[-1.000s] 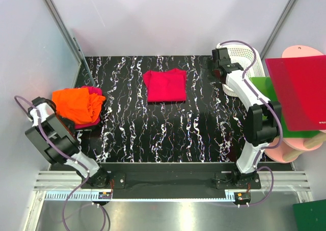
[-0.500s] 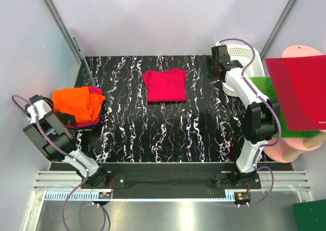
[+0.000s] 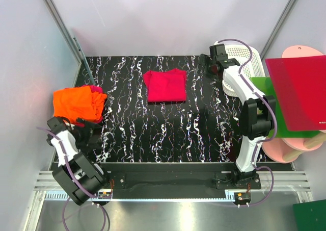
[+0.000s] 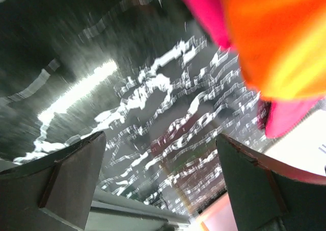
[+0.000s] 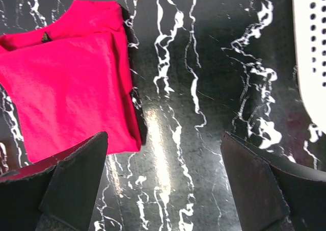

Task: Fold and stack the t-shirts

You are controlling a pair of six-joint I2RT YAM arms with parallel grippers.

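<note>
A folded crimson-pink t-shirt [image 3: 165, 85] lies flat on the black marbled table at the back middle; it also shows in the right wrist view [image 5: 71, 83]. A crumpled orange t-shirt [image 3: 76, 102] lies in a heap at the left edge, on top of more pink cloth [image 3: 94, 90]; it shows blurred in the left wrist view [image 4: 277, 37]. My left gripper [image 3: 87, 131] is open and empty, low over the table just in front of the orange heap. My right gripper [image 3: 210, 63] is open and empty, above the table right of the folded shirt.
A white perforated basket [image 3: 243, 62] stands at the back right, behind the right arm. A stiff red board [image 3: 298, 92] and a green board [image 3: 265, 88] lie off the table's right edge over pink discs [image 3: 290, 149]. Grey walls close in the left and back.
My left arm has swung to the right, its gripper now low beside the orange heap. My right gripper has shifted slightly left and back. The shirts have not moved.
</note>
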